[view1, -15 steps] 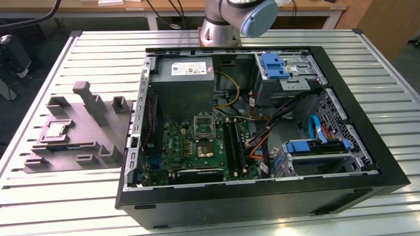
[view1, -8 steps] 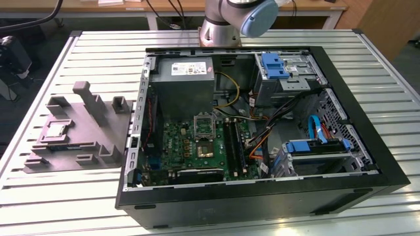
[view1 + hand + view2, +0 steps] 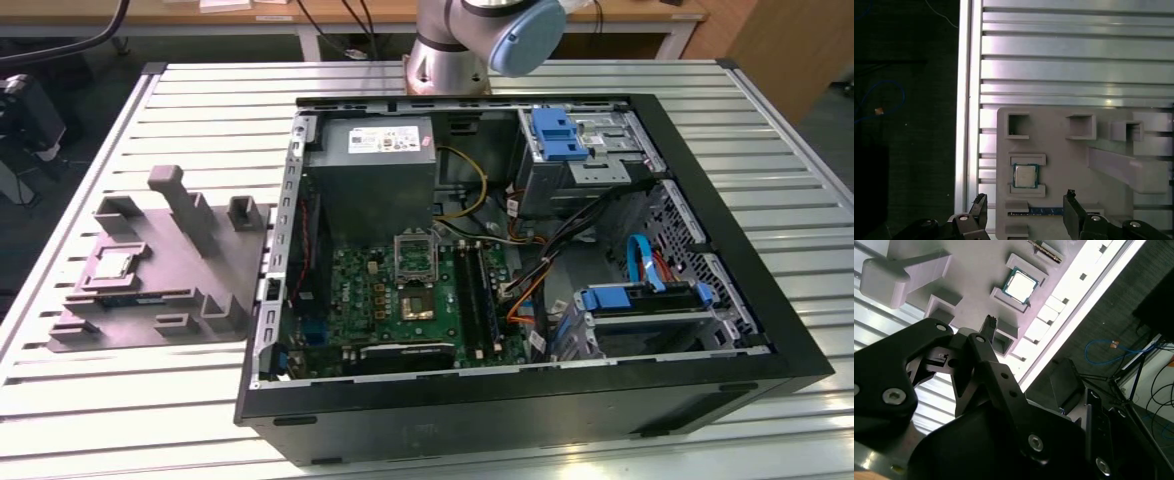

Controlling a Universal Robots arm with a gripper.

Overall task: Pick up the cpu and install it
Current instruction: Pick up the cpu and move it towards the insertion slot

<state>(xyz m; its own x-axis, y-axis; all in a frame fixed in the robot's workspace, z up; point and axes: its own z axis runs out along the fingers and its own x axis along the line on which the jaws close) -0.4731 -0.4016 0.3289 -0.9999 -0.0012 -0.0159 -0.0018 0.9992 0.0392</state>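
Note:
The cpu (image 3: pixel 114 263) is a small silvery square lying flat in a framed recess of the grey moulded tray (image 3: pixel 200 262), at the exterior view's left on the slatted table. In the first wrist view the cpu (image 3: pixel 1025 176) lies just ahead of my gripper (image 3: pixel 1025 207), whose two black fingers (image 3: pixel 1072 207) stand wide apart, open and holding nothing, well above the tray (image 3: pixel 1064 165). In the second wrist view the cpu (image 3: pixel 1020 286) sits in its recess beyond one black fingertip (image 3: pixel 989 324). The silver-framed socket (image 3: pixel 414 249) with a dark centre sits on the green motherboard inside the open computer case.
The black computer case (image 3: pixel 747 300) fills the middle of the table, with a power supply (image 3: pixel 380 150), cables and blue drive brackets (image 3: pixel 638 298) inside. The tray has upright posts (image 3: pixel 180 195) and a memory stick (image 3: pixel 1036 212) near the cpu. The table edge (image 3: pixel 961 125) runs close beside the tray.

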